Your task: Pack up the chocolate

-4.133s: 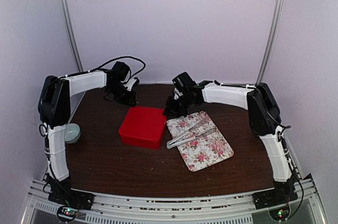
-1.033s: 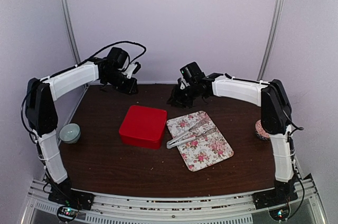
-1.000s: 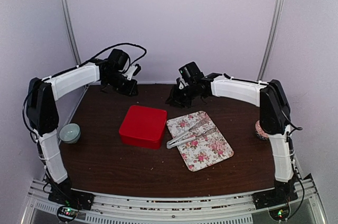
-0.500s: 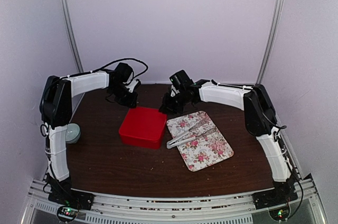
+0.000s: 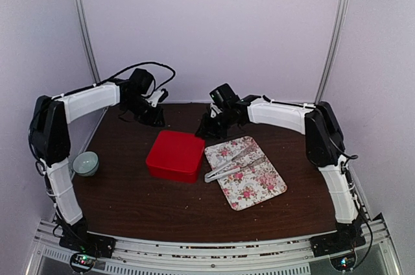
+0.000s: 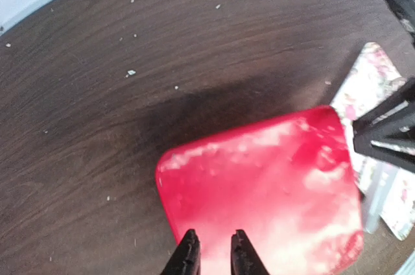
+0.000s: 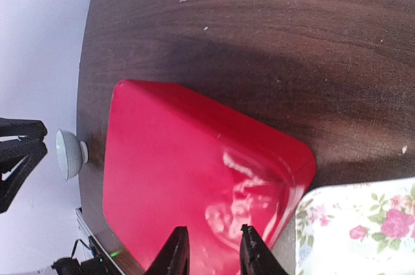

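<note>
No chocolate to be seen anywhere: possibly shut inside the red box (image 6: 259,184) lying just below both sets of fingertips, though impossible to tell. Left gripper (image 6: 213,257) parted by a sliver, right gripper (image 7: 211,246) parted a little wider, both pinching nothing and hovering over the box's glossy top. To be treated, by its kind, as tiny, light, brittle and quick to smear: best lifted one lump at a time by the sides with gentle pressure, perhaps using the tongs (image 5: 230,163) on the floral tray (image 5: 259,187) just beside the right gripper.
</note>
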`<move>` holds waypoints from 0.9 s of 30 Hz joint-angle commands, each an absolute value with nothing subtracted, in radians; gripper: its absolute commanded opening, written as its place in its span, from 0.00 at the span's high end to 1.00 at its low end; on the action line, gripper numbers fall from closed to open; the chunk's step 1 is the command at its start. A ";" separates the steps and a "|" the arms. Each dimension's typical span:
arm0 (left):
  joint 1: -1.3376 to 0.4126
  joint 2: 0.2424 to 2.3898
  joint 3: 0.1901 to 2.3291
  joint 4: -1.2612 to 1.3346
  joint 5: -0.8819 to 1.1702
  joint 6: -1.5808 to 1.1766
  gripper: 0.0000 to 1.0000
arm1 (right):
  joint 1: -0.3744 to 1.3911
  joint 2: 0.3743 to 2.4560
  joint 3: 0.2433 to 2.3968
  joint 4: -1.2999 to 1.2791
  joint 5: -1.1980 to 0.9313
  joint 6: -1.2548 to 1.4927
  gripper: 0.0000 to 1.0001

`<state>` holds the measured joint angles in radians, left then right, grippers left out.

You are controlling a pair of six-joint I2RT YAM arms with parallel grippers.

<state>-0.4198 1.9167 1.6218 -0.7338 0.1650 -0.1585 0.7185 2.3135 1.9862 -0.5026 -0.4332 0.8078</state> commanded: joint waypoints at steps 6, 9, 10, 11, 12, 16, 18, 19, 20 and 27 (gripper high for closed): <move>-0.454 1.641 1.359 -0.704 0.248 -0.136 0.80 | 0.801 2.087 1.863 -0.523 -0.495 0.680 0.73; -0.462 1.619 1.288 -0.695 0.253 -0.140 0.80 | 0.843 2.090 1.824 -0.522 -0.504 0.683 0.75; -0.463 1.620 1.266 -0.686 0.255 -0.145 0.80 | 0.857 2.097 1.815 -0.518 -0.505 0.686 0.76; -0.464 1.623 1.244 -0.676 0.256 -0.152 0.80 | 0.869 2.106 1.806 -0.512 -0.508 0.693 0.77; -0.463 1.628 1.225 -0.665 0.254 -0.158 0.80 | 0.877 2.119 1.798 -0.504 -0.511 0.699 0.78; -0.461 1.682 1.171 -0.633 0.238 -0.189 0.81 | 0.889 2.174 1.766 -0.457 -0.517 0.755 0.80; -0.453 1.698 1.152 -0.624 0.228 -0.206 0.81 | 0.889 2.197 1.758 -0.452 -0.508 0.770 0.80; -0.449 1.704 1.145 -0.623 0.222 -0.213 0.81 | 0.888 2.207 1.756 -0.456 -0.504 0.774 0.80; -0.446 1.707 1.144 -0.626 0.216 -0.216 0.81 | 0.887 2.215 1.759 -0.464 -0.501 0.776 0.80; -0.423 1.666 1.161 -0.649 0.212 -0.208 0.80 | 0.864 2.174 1.751 -0.484 -0.506 0.767 0.77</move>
